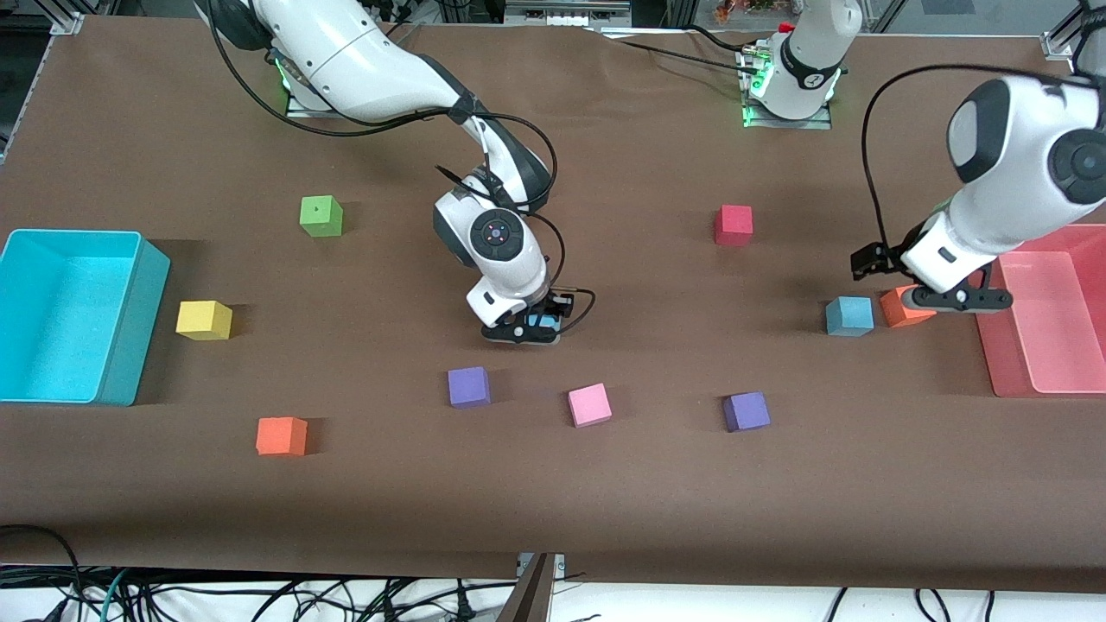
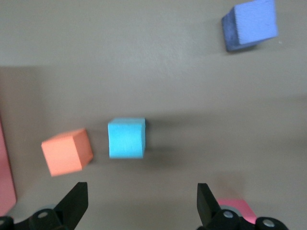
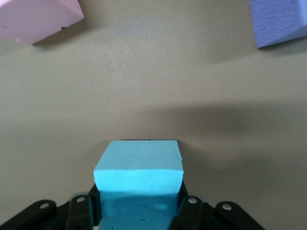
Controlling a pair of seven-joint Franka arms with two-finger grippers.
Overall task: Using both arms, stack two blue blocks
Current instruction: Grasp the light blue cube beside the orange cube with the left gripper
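One blue block point(image 1: 543, 322) point(image 3: 139, 170) sits between the jaws of my right gripper point(image 1: 529, 328) point(image 3: 139, 211), which is shut on it low over the middle of the table. The other blue block point(image 1: 849, 315) point(image 2: 126, 138) rests on the table toward the left arm's end, beside an orange cube point(image 1: 903, 307) point(image 2: 67, 151). My left gripper point(image 1: 937, 298) point(image 2: 141, 203) hangs open above that orange cube, its fingers point(image 2: 76, 201) spread wide with nothing between them.
A turquoise bin point(image 1: 130, 328) stands at the right arm's end and a red bin point(image 1: 994, 363) at the left arm's end. Scattered cubes: green point(image 1: 320, 216), yellow point(image 1: 204, 320), orange point(image 1: 281, 436), two purple point(image 1: 468, 386) point(image 1: 746, 411), pink point(image 1: 589, 404), red point(image 1: 733, 225).
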